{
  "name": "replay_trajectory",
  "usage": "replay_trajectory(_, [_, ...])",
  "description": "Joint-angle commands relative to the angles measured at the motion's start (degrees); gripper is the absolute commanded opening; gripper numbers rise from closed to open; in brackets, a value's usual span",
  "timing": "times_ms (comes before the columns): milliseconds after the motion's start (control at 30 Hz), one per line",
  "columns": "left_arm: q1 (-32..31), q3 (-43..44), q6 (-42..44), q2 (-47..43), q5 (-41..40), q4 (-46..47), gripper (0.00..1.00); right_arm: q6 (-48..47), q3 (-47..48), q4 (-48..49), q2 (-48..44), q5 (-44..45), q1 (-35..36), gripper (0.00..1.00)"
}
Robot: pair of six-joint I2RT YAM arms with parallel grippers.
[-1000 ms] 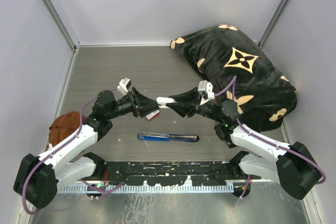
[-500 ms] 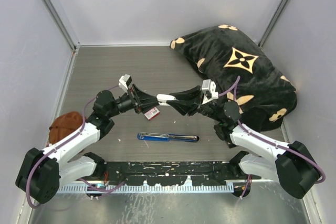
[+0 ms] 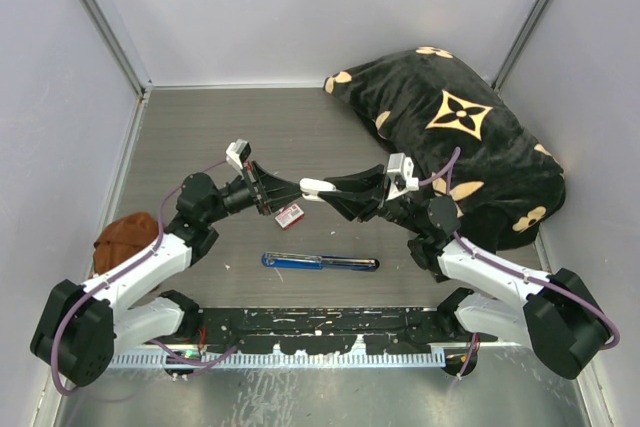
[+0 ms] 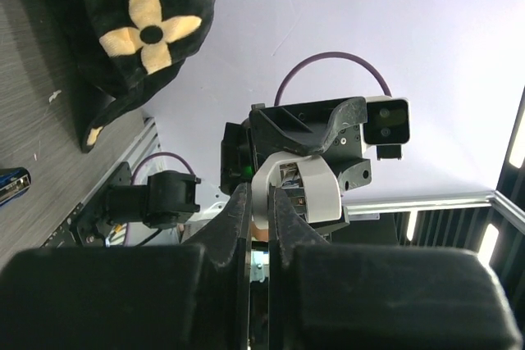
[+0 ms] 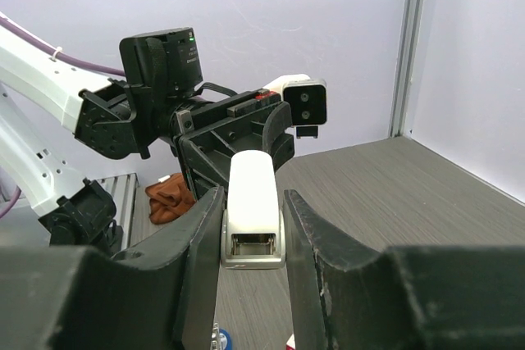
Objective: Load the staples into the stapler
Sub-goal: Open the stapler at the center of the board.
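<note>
The right gripper (image 5: pixel 253 211) is clamped on a white piece (image 5: pixel 251 182). You see its two fingers pressing the long sides, with the piece pointing away from the wrist. The left gripper (image 4: pixel 261 206) faces it tip to tip. Its jaws stand at a narrow slit right at the far end of the white piece. They pinch that end.

Both arms reach inward over the middle of the table (image 3: pixel 250 127). Their forearms are roughly level and raised off the surface, and the wrists point at each other.

Note the stapler (image 3: pixel 320 261). It lies flat on the table, lengthwise left to right, between the meeting grippers and the arm bases, and neither arm touches it. A red-and-white box (image 3: pixel 290 214) shows just below the left fingertips in the top view. A black cushion (image 3: pixel 460 137) sits behind the right arm, and a brown cloth (image 3: pixel 125 237) lies beside the left arm.
</note>
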Motion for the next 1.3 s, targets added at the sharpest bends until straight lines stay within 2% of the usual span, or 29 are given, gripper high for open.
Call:
replay_trajectory(0, [-0.4,0.4,-0.9,-0.2,2.0,7.3,0.01,0.2,-0.7,1.2,1.0,1.4,0.4,0.01])
replay_trajectory(67, [-0.4,0.1,-1.0,-0.2,1.6,7.7,0.00,0.1,-1.2,1.1,1.2,2.7,0.4,0.05])
replay_trajectory(100, [-0.4,-0.2,-1.0,-0.2,1.2,7.9,0.00,0.1,-1.7,1.1,1.1,3.4,0.5,0.12])
replay_trajectory(200, [-0.3,-1.5,-0.4,-0.6,-1.1,6.9,0.00,0.0,-3.1,0.5,0.6,6.3,0.4,0.42])
replay_trajectory(267, [-0.3,-2.2,1.0,-1.0,-2.4,4.9,0.00,-1.2,-3.4,-2.1,-0.3,7.5,0.5,0.56])
replay_trajectory(433, [-0.2,-2.1,8.9,-2.1,-4.5,-5.7,0.00,-5.7,-2.2,-15.3,-3.5,10.6,0.4,0.76])
replay_trajectory(633, [-0.2,0.8,23.5,-3.3,-7.7,-24.1,0.00,-13.5,0.3,-29.3,-6.6,12.4,0.3,0.85])
replay_trajectory(800, [-0.2,3.0,31.4,-3.3,-8.0,-33.7,0.00,-19.9,8.1,-44.1,-3.5,7.2,0.4,0.85])
replay_trajectory(900, [-0.2,3.7,33.3,-2.9,-8.8,-36.3,0.00,-20.8,13.2,-49.8,0.6,4.0,0.5,0.81])
replay_trajectory(1000, [-0.2,3.7,33.9,-2.4,-9.8,-37.4,0.00,-20.4,16.0,-51.3,3.9,1.0,1.3,0.79])
replay_trajectory(1267, [-0.2,3.4,33.9,-2.2,-10.4,-37.7,0.00,-23.9,21.4,-53.7,12.0,4.5,7.0,0.78])
